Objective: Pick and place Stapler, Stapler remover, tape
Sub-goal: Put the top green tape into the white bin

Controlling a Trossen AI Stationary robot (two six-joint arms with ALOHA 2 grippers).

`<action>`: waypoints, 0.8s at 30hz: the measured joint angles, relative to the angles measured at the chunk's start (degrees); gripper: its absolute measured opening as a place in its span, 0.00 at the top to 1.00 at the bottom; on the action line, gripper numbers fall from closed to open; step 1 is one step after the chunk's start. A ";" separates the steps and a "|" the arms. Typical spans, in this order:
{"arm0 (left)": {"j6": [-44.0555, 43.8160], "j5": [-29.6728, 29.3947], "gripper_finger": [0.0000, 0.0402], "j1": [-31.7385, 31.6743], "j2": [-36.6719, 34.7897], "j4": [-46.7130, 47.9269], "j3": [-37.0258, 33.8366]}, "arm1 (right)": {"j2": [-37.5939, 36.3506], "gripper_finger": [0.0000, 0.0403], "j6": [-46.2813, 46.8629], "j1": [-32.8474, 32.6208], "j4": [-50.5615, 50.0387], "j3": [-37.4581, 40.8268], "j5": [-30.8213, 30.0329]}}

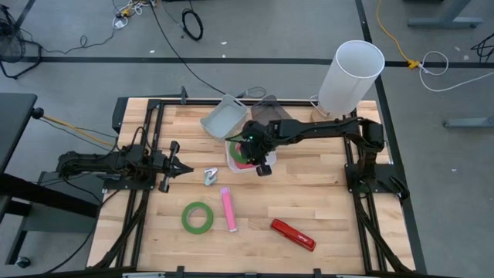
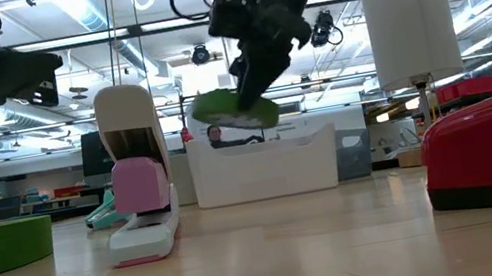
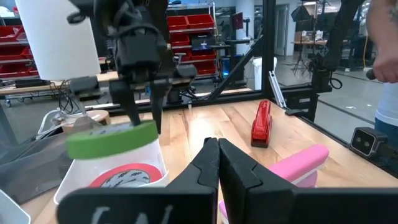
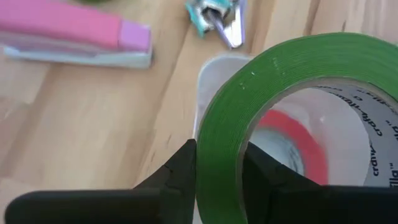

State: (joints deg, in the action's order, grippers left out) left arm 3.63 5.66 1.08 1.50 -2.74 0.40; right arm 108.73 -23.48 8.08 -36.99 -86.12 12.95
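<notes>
Wooden table (image 1: 324, 193) with workshop shelves behind. Right gripper (image 1: 262, 164) has its fingers clamped on the edge of a green tape roll (image 4: 292, 81), holding it just above a white bin (image 1: 231, 164). A red roll (image 4: 298, 140) lies inside that bin, mostly covered by the green one. Left gripper (image 1: 184, 167) sits pinched together near the table's left side. Another green roll (image 1: 197, 217), a pink stapler (image 1: 228, 208), a red stapler (image 1: 292, 235) and a staple remover (image 1: 211, 177) lie loose on the wood. Low view cuts off the red stapler.
</notes>
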 joint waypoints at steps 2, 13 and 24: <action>0.01 0.00 0.98 0.02 0.00 0.00 0.01 | 0.86 0.77 0.06 -0.02 -0.42 0.20 -0.39; 0.02 0.01 0.98 0.02 0.74 -0.28 0.00 | 1.87 0.77 0.39 -0.04 0.77 2.66 -0.46; 0.01 0.02 0.98 0.02 0.74 0.00 0.00 | 1.87 0.62 1.46 -0.02 1.28 3.53 -0.47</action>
State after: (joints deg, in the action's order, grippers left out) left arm 3.64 5.67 1.10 2.24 -2.74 0.39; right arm 110.61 -22.01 8.05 -35.71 -82.59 12.49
